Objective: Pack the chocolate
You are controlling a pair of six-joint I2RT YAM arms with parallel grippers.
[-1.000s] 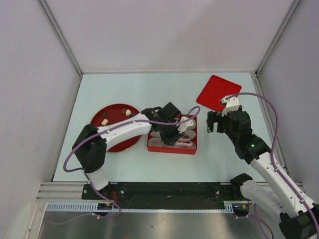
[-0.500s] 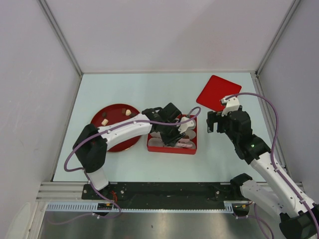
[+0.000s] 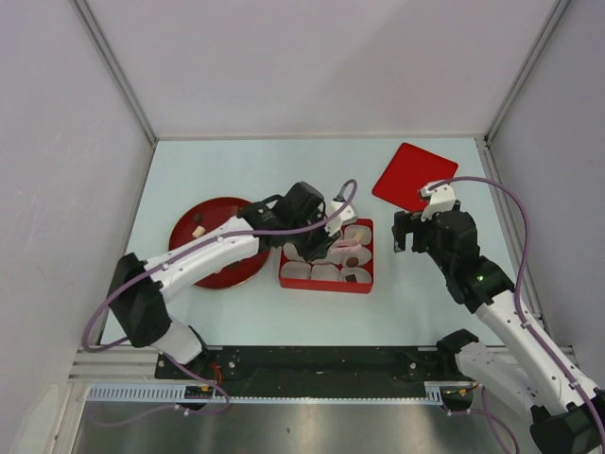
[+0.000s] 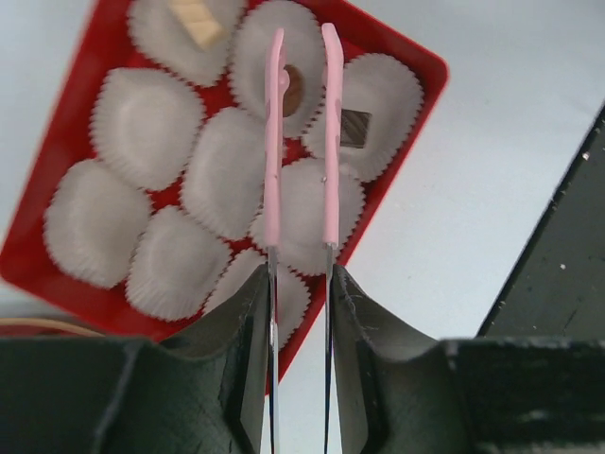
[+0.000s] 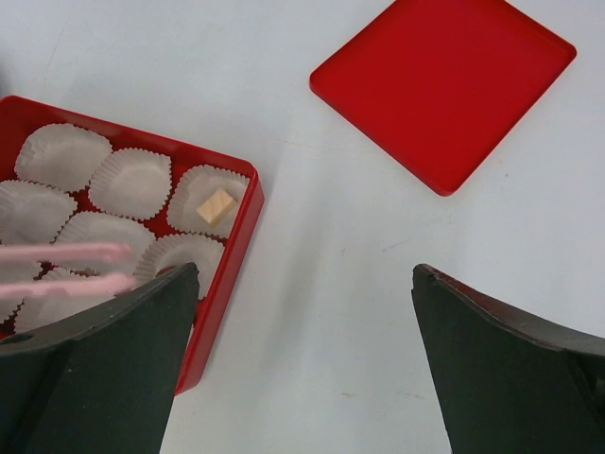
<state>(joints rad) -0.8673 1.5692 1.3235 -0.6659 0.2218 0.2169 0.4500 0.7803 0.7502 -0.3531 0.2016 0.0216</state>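
Above the red box (image 4: 430, 71), the left gripper (image 4: 298, 284) clamps the pink tongs (image 4: 274, 142) — tips apart; the right gripper (image 5: 301, 284) hangs wide open.

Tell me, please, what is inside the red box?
Paper cups fill it; three are filled: a tan cube, a round brown piece and a dark square. The tongs cover parts of some cups.

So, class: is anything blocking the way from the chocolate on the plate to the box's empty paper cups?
Nothing visible blocks the chocolate. The box is open, its lid lying apart; the tongs in the left gripper hang over the cups.
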